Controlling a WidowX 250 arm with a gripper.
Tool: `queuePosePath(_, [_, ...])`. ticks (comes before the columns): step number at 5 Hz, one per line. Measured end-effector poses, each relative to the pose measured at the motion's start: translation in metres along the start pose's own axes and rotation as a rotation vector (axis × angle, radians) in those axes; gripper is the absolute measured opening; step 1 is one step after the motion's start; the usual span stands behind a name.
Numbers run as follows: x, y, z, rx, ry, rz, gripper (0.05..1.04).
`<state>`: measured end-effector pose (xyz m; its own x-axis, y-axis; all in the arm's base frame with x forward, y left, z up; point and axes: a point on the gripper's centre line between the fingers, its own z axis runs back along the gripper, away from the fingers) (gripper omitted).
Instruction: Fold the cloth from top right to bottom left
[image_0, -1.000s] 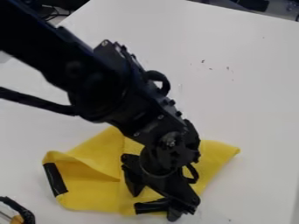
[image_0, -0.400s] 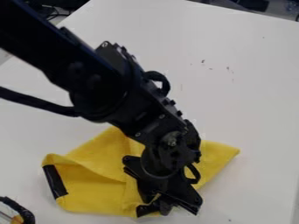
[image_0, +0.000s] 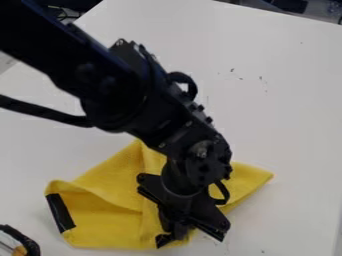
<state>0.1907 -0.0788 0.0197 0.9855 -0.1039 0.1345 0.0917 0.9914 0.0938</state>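
Yellow fabric cloth (image_0: 107, 212), partly folded, beneath a black two-finger gripper (image_0: 176, 235)

Item one: we record the cloth in the lower left and lower middle of the view, lying on a smooth white tabletop (image_0: 287, 125). We note one corner pointing up the view, beside the arm, and another pointing right. A raised fold slants across its left part, from the left edge toward the middle. We list a short, straight black strip (image_0: 61, 212) along the left edge.

Item two: we find the gripper hanging down over the cloth's lower edge, right of the cloth's middle. Whether it is spread, pressed together or pinching fabric, we cannot tell.

Item three: we enter a thick, jointed black robot arm (image_0: 123, 95), slanting from the upper left and covering the cloth's middle. A black cable (image_0: 43, 113) runs to it from the left edge.

Sundries: we count a few small dark marks (image_0: 260, 78) on the upper part of the tabletop, and a curved black object with an orange part (image_0: 25, 244) in the lower left corner, near the cloth.
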Motion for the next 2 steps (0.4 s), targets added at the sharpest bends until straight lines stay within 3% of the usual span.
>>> queuePosePath(1, [0.013,0.004,0.030,0.035,0.014,-0.001,0.067])
queuePosePath(2, [0.032,0.010,0.052,0.058,-0.004,-0.023,0.067])
